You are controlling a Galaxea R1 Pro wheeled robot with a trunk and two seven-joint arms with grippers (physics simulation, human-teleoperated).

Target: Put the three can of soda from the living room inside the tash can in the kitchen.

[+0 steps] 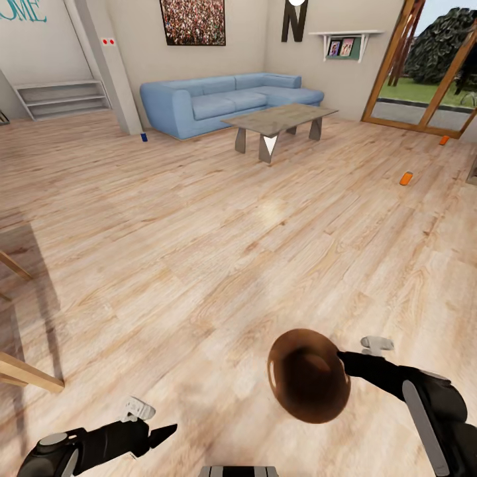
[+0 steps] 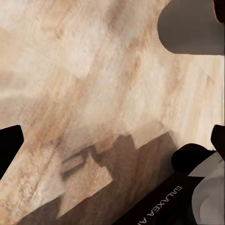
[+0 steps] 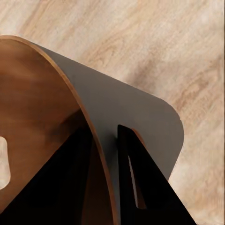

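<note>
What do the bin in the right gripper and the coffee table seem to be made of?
Bin: probably wood or plywood; brown grained inside and rim, matte grey outside. Right gripper clamps its wall. Coffee table: top looks like pale wood with matte finish; legs grey, material unclear.

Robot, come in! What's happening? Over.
Right gripper clamped on bin rim. Left gripper empty. Blue can, two orange cans on floor. Path open.

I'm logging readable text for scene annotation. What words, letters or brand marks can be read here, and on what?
"GALAXEA", cut off after it: on the robot's black body, left wrist view.
"N": large dark letter on the far wall.
"ME": teal wall lettering, start cropped.
Framed pictures on the shelf: too small to read.
</note>
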